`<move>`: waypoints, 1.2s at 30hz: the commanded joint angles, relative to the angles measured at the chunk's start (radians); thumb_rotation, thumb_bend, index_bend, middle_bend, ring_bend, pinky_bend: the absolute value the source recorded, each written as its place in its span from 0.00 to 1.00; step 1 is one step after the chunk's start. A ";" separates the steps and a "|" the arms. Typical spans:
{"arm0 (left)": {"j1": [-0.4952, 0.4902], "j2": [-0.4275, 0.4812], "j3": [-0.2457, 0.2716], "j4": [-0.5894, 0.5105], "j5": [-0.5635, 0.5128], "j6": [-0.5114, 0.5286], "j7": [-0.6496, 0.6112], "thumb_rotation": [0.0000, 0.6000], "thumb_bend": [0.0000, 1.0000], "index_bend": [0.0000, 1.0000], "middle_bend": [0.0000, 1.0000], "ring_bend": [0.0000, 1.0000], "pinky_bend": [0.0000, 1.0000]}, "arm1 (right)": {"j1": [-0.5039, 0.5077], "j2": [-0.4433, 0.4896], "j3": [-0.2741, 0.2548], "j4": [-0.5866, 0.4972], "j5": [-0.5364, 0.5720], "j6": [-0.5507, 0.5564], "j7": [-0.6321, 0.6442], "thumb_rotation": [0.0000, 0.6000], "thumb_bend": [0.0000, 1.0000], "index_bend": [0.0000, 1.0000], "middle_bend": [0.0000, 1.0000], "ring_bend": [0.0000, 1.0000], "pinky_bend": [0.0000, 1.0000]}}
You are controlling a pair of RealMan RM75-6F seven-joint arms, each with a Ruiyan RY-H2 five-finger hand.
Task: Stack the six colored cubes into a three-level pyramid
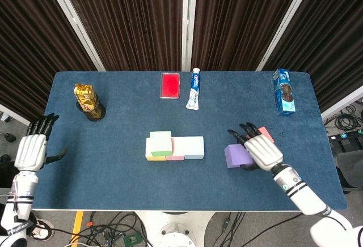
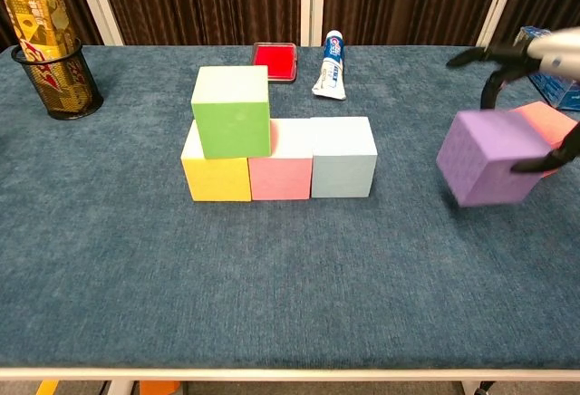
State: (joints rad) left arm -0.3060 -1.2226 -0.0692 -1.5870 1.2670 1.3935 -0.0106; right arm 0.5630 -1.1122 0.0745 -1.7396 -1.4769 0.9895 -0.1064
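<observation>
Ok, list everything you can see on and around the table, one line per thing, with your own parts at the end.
yellow cube: 1, yellow, left end of the bottom row
pink cube: 1, pink, middle of the row
pale blue cube: 1, light blue, right end of the row
green cube: 1, green, on top of the yellow and pink cubes
purple cube: 1, purple, in the right hand
red cube: 1, coral red, behind the purple cube
red box: 1, red, far centre
toothpaste tube: 1, white and blue, beside the red box
mesh cup: 1, black, far left, holding a gold packet
blue box: 1, far right
table: 1, blue cloth
left hand: at the table's left edge
right hand: grips the purple cube
</observation>
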 commanded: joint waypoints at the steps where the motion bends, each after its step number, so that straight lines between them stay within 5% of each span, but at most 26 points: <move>1: 0.013 0.002 0.005 0.014 0.024 -0.002 -0.031 1.00 0.23 0.09 0.05 0.00 0.05 | 0.012 0.062 0.042 -0.064 0.014 0.015 0.011 1.00 0.12 0.00 0.53 0.00 0.00; 16: 0.042 0.019 0.043 0.037 0.168 0.008 -0.095 1.00 0.23 0.09 0.05 0.00 0.05 | 0.161 0.051 0.155 -0.152 0.261 -0.108 -0.111 1.00 0.12 0.00 0.55 0.01 0.00; 36: 0.060 0.019 0.055 0.117 0.222 -0.021 -0.238 1.00 0.23 0.09 0.07 0.00 0.05 | 0.285 -0.035 0.157 -0.232 0.521 -0.039 -0.387 1.00 0.11 0.00 0.57 0.03 0.00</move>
State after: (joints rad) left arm -0.2470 -1.2032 -0.0156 -1.4712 1.4876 1.3715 -0.2470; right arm 0.8393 -1.1388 0.2344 -1.9637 -0.9663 0.9401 -0.4805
